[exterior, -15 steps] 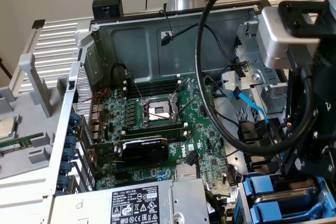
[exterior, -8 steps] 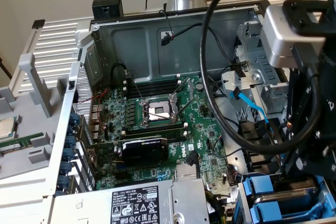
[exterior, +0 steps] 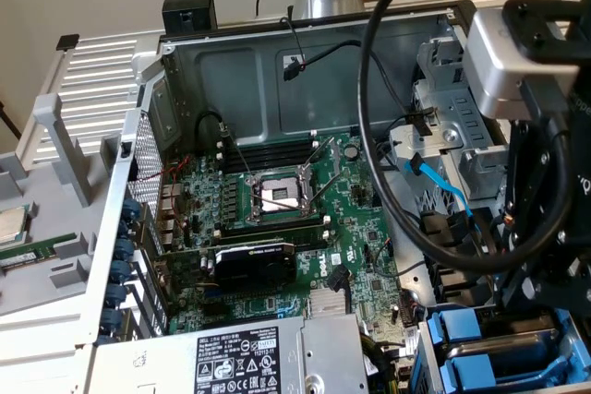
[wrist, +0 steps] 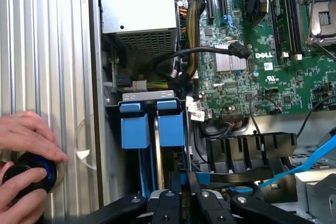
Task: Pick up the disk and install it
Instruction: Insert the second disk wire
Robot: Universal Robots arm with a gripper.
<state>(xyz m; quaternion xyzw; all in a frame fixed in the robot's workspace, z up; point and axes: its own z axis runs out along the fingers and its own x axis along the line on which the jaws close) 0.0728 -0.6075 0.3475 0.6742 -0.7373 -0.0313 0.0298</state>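
Though seen edge-on, recognisable as the disk (wrist: 170, 129): blue rail frame and thin silver edge, standing upright in the drive bay (wrist: 147, 97) at a corner of the computer case (exterior: 277, 71). Just beside it in the same bay, a second blue-railed tray (wrist: 135, 129), parallel. Directly over the disk, the hand (wrist: 184, 182), nearly closed, pinching a blue strip of the frame between its black fingers.

Elsewhere inside the case: green motherboard (exterior: 360, 228) with an open processor socket (exterior: 277, 196), black graphics card (exterior: 254, 265), grey power supply (exterior: 240, 357), blue data cable (exterior: 443, 191) hanging loose.

Outside the case, on the ribbed metal tabletop (wrist: 47, 51): a person's fingers (wrist: 31, 129) around a black knob (wrist: 26, 177) with a blue ring.
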